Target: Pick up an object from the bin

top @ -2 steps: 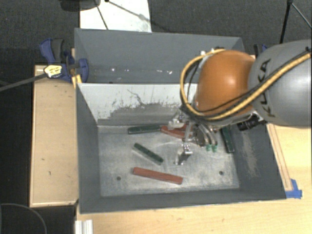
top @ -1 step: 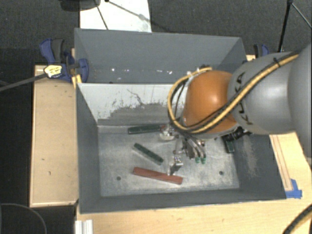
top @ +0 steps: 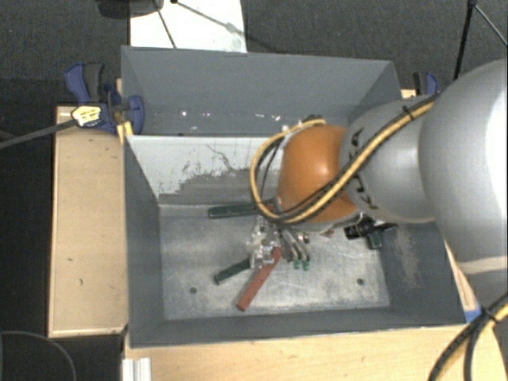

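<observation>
The pincer (top: 276, 251) is seen at the upper end of a reddish-brown stick (top: 255, 286), just beside a dark green pen (top: 230, 273); whether it is clenched cannot be told.

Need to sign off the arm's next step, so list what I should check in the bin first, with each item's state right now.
1. Pincer is low over the middle of the bin floor, at the upper end of the reddish-brown stick: ok.
2. Something already held in the pincer: cannot tell.
3. Room around the target: the front green stick runs up close to the same spot, so two things might be caught: not ok.
4. Back green stick lies along the far edge of the floor, apart from the pincer: ok.
5. Pincer is well away from the bin wall: ok.
</observation>
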`<action>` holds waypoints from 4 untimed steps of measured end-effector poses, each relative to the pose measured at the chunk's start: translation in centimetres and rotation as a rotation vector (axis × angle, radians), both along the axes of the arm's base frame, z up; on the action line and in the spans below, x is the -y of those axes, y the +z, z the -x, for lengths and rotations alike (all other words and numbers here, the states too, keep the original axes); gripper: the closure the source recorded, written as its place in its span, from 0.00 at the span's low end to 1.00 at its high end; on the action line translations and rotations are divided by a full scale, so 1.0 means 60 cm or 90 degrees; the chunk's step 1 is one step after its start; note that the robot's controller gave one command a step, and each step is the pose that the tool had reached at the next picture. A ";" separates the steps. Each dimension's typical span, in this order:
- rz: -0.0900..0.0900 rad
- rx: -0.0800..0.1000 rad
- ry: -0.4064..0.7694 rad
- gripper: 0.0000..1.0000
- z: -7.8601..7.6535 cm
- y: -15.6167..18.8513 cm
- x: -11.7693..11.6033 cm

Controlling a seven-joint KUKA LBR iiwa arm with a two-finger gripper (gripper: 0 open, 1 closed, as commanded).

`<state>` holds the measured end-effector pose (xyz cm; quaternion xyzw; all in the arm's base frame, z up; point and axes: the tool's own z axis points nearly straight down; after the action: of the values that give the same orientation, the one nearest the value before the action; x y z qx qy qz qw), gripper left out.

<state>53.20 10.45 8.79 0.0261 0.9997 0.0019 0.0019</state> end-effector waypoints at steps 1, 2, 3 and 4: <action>0.000 0.000 0.000 1.00 0.000 0.000 0.000; 0.003 -0.006 -0.013 1.00 0.051 0.080 0.008; 0.002 -0.003 -0.033 1.00 0.023 0.186 -0.021; 0.002 -0.003 -0.021 0.00 0.060 0.197 -0.051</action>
<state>49.60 13.49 20.61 0.0423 0.9991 0.0002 -0.0006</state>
